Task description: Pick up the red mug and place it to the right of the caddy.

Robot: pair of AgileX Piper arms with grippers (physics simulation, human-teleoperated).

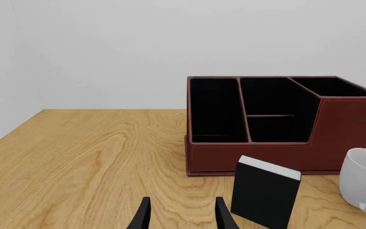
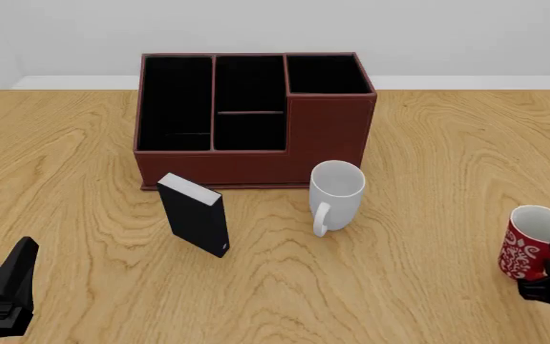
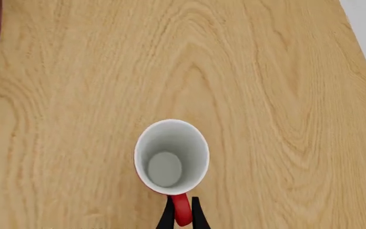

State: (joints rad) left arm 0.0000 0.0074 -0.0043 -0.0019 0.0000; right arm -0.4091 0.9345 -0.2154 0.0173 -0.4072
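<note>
Right claw pinches red mug by handle, lower centre of wrist view, keeping mug upright for carry toward caddy. Left claw wide, idle.

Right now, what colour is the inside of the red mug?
White inside the red mug, seen best in the right wrist view.

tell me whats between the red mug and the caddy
In the front view, the white mug stands between the red mug and the caddy.
</note>
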